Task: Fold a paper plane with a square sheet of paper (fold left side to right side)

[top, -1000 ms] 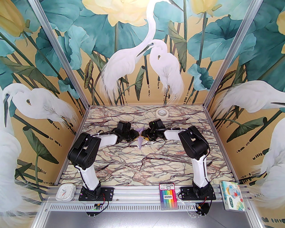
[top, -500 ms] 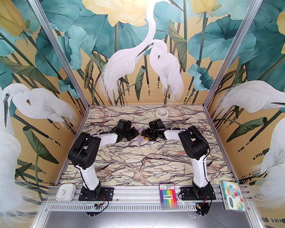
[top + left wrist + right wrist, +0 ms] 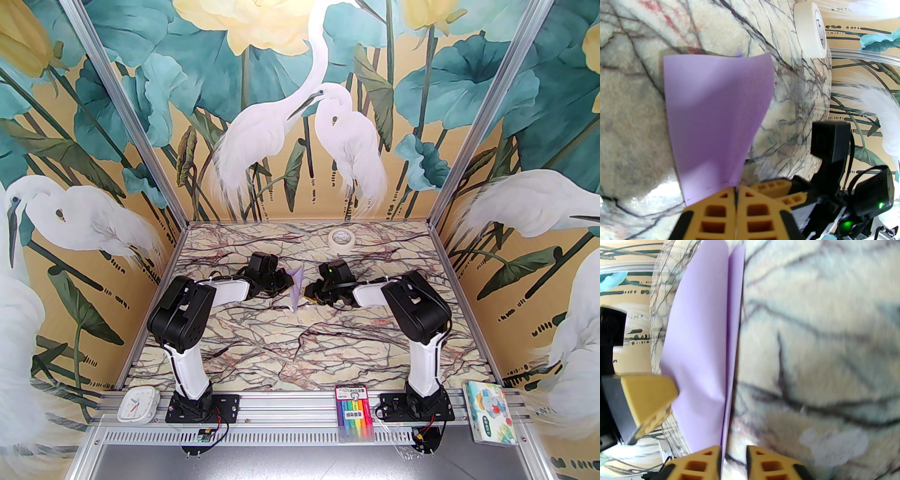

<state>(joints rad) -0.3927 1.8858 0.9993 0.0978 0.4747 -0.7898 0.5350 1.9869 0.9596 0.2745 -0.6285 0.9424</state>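
The square sheet of paper (image 3: 296,287) is pale lavender and folded in half, standing on edge at the middle of the marble table (image 3: 300,347). My left gripper (image 3: 736,194) is shut on the paper (image 3: 717,112) at one edge, its yellow fingers pressed together. In the right wrist view, the paper (image 3: 703,345) shows two layers. The left arm's yellow finger (image 3: 649,392) touches its far face. My right gripper (image 3: 734,456) stands just right of the paper with a narrow gap between its fingers. The fold edge runs beside its left finger.
A white tape roll (image 3: 341,239) lies at the back of the table, also close by in the left wrist view (image 3: 811,30). On the front rail sit a white clock (image 3: 137,405), a marker pack (image 3: 355,412) and a colourful tissue pack (image 3: 491,412).
My right arm has drawn back to the right, off the paper, and its jaws have narrowed. The left gripper has shut on the paper, which now leans more upright.
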